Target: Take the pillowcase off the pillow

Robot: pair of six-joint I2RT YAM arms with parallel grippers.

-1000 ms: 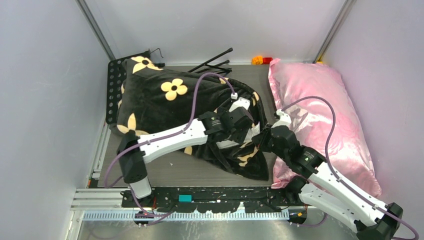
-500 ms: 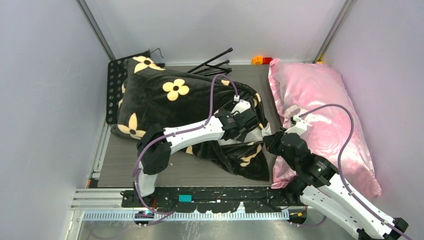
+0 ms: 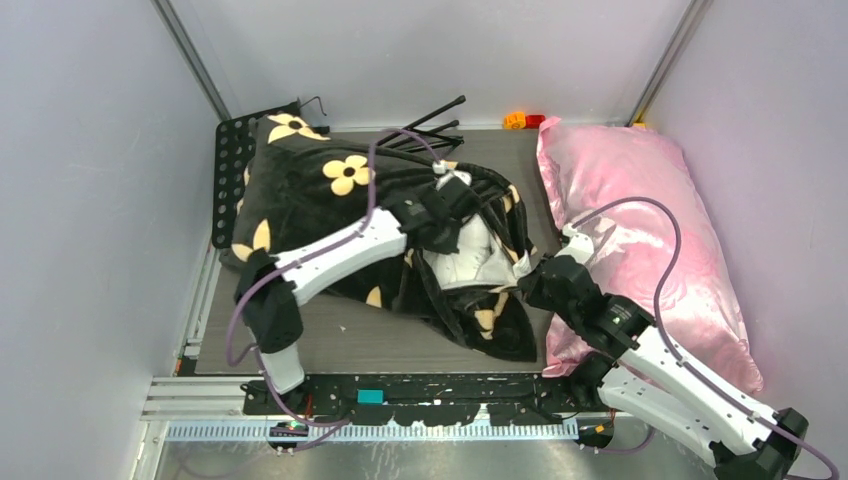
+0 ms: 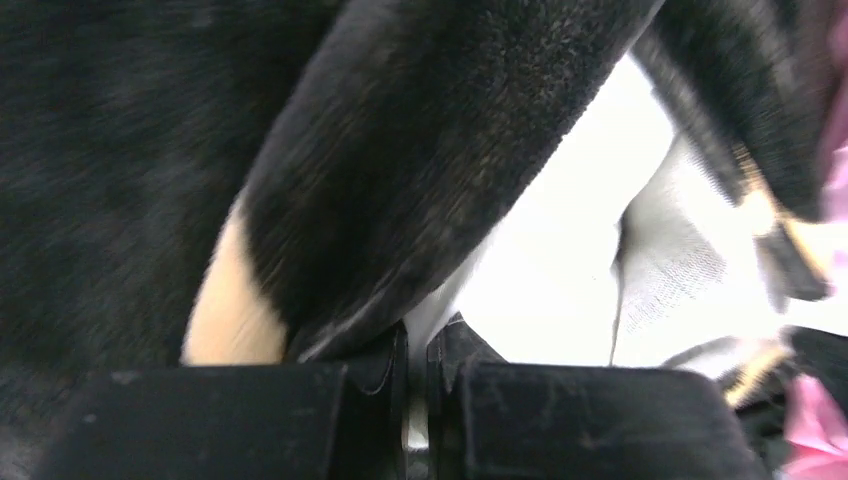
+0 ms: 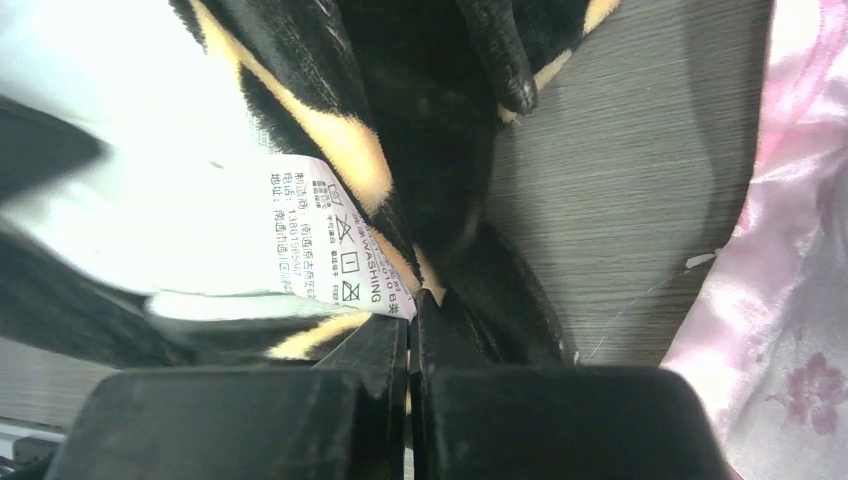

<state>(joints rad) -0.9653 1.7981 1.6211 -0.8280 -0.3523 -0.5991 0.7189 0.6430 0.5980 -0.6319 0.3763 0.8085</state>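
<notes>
The black plush pillowcase (image 3: 310,200) with tan flowers lies across the left and middle of the table. Its mouth gapes at the right, where the white pillow (image 3: 475,255) shows. My left gripper (image 3: 458,225) sits at that mouth. In the left wrist view the left gripper (image 4: 415,335) is shut with a strip of white pillow (image 4: 560,280) fabric pinched between the fingers, and the pillowcase (image 4: 420,150) drapes over the left finger. My right gripper (image 3: 528,283) holds the mouth's right edge. In the right wrist view the right gripper (image 5: 410,305) is shut on the black-and-tan pillowcase (image 5: 430,130) hem, beside a white wash label (image 5: 330,250).
A shiny pink satin pillow (image 3: 640,220) fills the right side, close to my right arm. A black perforated plate (image 3: 228,170) stands at the left edge. Black rods (image 3: 430,125) and small orange and red blocks (image 3: 523,120) lie at the back. Grey walls enclose three sides.
My left gripper was open over the mouth; it has shut on white fabric and drawn back to the left. More white pillow shows. The right gripper stays shut, shifted slightly.
</notes>
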